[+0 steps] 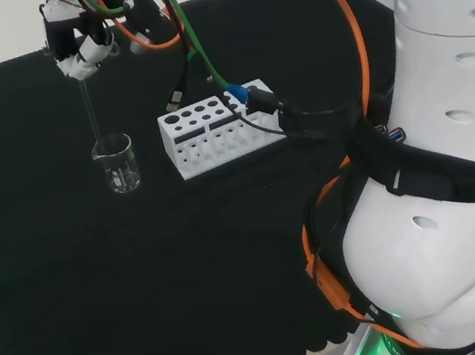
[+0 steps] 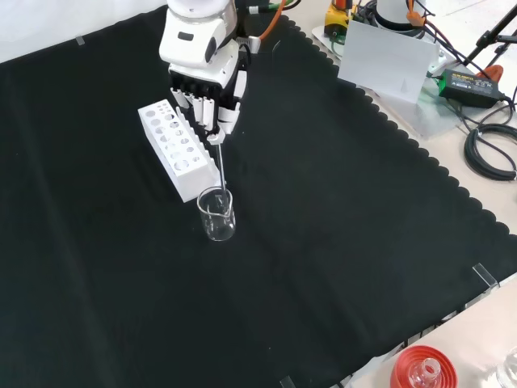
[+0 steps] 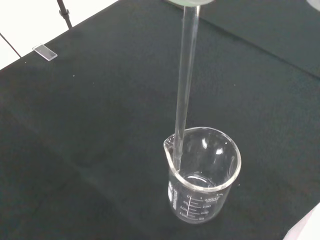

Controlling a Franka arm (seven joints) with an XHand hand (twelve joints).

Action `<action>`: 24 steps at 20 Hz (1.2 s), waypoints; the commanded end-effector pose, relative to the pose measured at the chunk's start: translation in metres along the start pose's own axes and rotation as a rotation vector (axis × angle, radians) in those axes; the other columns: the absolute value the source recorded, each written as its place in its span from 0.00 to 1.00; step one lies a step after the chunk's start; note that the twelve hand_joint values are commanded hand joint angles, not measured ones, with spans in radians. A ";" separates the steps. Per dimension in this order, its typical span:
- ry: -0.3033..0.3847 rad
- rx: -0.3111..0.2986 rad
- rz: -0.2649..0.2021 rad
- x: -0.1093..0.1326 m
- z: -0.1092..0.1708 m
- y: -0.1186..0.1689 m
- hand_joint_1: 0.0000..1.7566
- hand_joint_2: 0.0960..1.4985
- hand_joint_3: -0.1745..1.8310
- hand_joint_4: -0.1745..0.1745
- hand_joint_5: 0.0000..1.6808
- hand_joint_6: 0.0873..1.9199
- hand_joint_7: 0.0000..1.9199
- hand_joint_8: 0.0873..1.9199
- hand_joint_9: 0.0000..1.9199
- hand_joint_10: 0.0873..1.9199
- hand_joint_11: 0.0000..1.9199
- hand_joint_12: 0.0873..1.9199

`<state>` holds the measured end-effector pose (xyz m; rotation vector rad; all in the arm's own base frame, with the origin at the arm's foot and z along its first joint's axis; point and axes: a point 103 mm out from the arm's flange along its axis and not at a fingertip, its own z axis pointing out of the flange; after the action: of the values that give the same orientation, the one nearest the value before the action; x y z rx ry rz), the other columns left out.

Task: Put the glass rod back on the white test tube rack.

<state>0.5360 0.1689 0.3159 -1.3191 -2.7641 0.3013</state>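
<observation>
The black and white hand (image 1: pixel 83 41) hangs above a small clear beaker (image 1: pixel 116 165), fingers curled round the top of a glass rod (image 1: pixel 91 111). The rod hangs nearly upright with its lower end inside the beaker (image 3: pixel 202 172), near the spout. In the front view the hand (image 2: pixel 206 85) is over the white test tube rack (image 2: pixel 174 145) and the rod (image 2: pixel 219 166) runs down into the beaker (image 2: pixel 217 215). The rack (image 1: pixel 215 131) stands just right of the beaker in the head view, with several round holes on top.
Cables and a blue plug (image 1: pixel 237 95) drape over the rack's right end in the head view. A red ribbed stand with a flask (image 2: pixel 422 372) sits at the front view's lower edge. A grey plate (image 2: pixel 386 58) and cables lie off the cloth, upper right.
</observation>
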 end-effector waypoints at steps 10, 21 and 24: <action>0.017 -0.019 0.024 -0.007 -0.005 -0.018 0.70 0.70 0.00 0.00 0.75 0.26 0.83 0.39 0.97 0.20 0.86 0.37; 0.017 -0.038 0.079 -0.024 -0.031 -0.040 0.70 0.70 0.00 0.00 0.75 0.26 0.83 0.39 0.97 0.20 0.86 0.37; 0.015 -0.035 0.095 -0.029 -0.033 -0.048 0.70 0.70 0.00 0.00 0.75 0.26 0.83 0.39 0.97 0.20 0.86 0.37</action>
<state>0.5252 0.1323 0.3546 -1.4299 -2.7285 0.2430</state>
